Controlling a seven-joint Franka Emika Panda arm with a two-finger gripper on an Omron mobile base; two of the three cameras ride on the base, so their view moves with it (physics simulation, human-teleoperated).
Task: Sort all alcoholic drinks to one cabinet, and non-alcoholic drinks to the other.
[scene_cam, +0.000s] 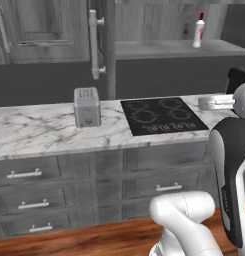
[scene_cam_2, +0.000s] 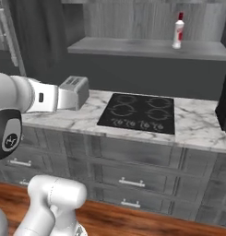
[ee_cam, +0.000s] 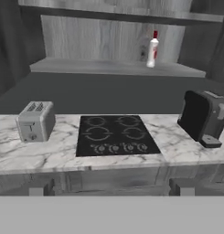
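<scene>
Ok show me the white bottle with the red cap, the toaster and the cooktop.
white bottle (ee_cam: pixel 152 53), hand view, on its body.
toaster (scene_cam: pixel 87 108), left base view, on its front face.
cooktop (scene_cam_2: pixel 138 113), right base view, at the glass centre.

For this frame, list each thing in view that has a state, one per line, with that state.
White bottle with red cap: upright on the open cabinet shelf, cap on.
Toaster: upright on the counter, slots empty.
Cooktop: bare.
Coffee machine: upright on the counter.
Drawers: shut.
</scene>
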